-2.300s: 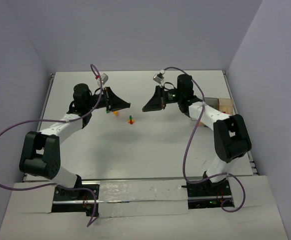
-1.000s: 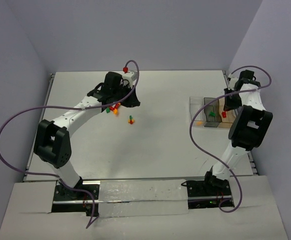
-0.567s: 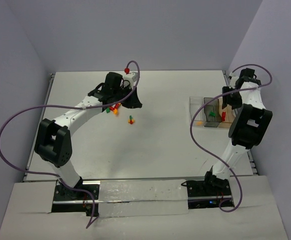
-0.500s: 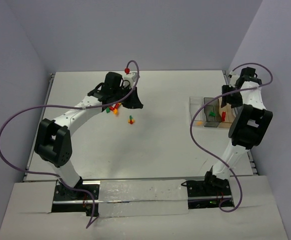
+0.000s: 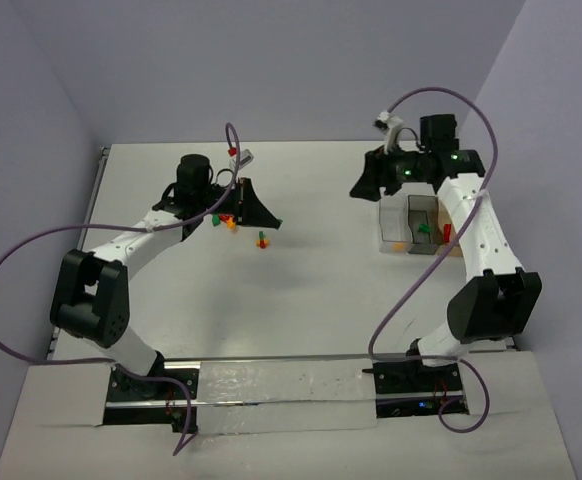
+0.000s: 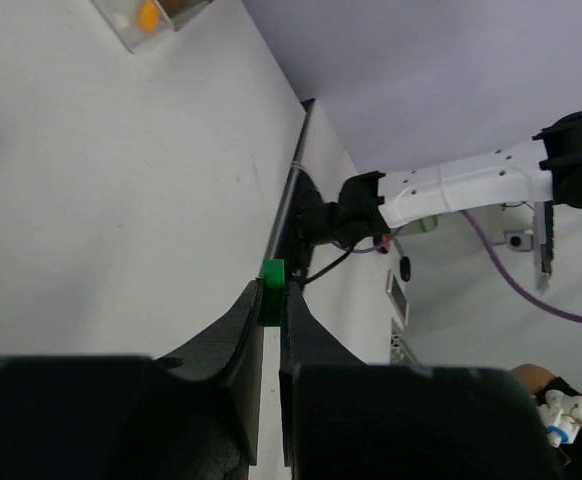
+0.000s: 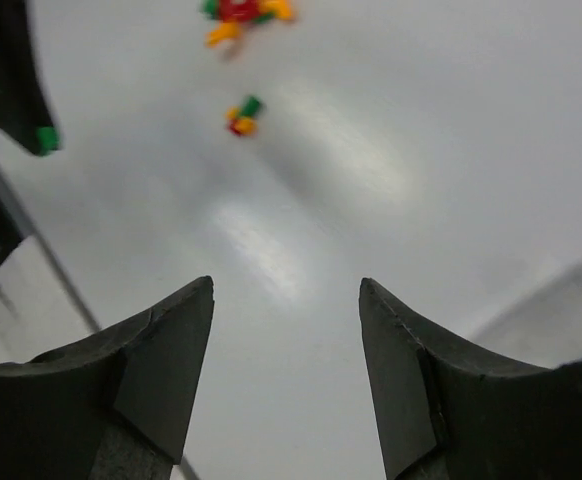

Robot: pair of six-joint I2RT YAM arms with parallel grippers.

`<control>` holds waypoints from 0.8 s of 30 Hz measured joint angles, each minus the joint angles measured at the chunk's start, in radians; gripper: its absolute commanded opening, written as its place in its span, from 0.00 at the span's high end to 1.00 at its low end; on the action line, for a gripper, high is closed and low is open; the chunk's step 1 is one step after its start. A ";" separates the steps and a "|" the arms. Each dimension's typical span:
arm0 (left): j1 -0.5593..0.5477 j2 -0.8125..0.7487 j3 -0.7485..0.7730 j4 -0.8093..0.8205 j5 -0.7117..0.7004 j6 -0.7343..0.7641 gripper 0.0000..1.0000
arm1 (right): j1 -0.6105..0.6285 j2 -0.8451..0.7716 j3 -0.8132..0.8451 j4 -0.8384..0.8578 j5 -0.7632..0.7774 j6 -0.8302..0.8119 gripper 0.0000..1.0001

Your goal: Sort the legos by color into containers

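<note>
Top view: the left gripper (image 5: 267, 217) is reaching out over the white table (image 5: 301, 310) and pinching a green brick (image 5: 277, 222) at its tips. The loose legos (image 5: 227, 219) – a red, green and orange heap – are lying just beside it, partly under the arm. A small stack of bricks (image 5: 262, 240) is sitting a little nearer the camera. The containers (image 5: 416, 222) are standing side by side on the right side of the table. An orange piece is showing in the left bin, green in the middle one and red in the right one. The right gripper (image 5: 356, 190) is hanging near their far left corner, jaws spread and nothing between them.

Left wrist view: the two dark fingers (image 6: 241, 320) are pressing together on the green brick (image 6: 272, 272), which is sticking up from between the tips. A corner of the containers (image 6: 156, 20) is showing at the top edge with an orange piece inside, and the white right arm (image 6: 451, 185) is stretching across the background.

Right wrist view: the right gripper (image 7: 286, 290) is standing wide and empty above bare table. Far ahead the loose legos (image 7: 241, 10) and the small stack of bricks (image 7: 243, 115) are lying blurred – and at the left edge the green brick (image 7: 46, 137) is showing in the other claw's dark tip.
</note>
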 measured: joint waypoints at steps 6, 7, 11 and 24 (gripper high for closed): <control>-0.002 -0.041 -0.021 0.100 0.011 -0.205 1.00 | 0.260 -0.099 -0.142 0.182 -0.017 0.088 0.29; -0.001 -0.041 -0.019 0.098 0.006 -0.232 1.00 | 0.295 -0.101 -0.149 0.198 -0.008 0.089 0.29; 0.001 -0.037 0.024 -0.007 -0.047 -0.291 1.00 | 0.393 -0.098 -0.147 0.239 0.003 0.083 0.29; 0.011 -0.012 -0.031 0.069 -0.038 -0.580 1.00 | 0.560 -0.001 -0.051 0.246 0.105 0.031 0.29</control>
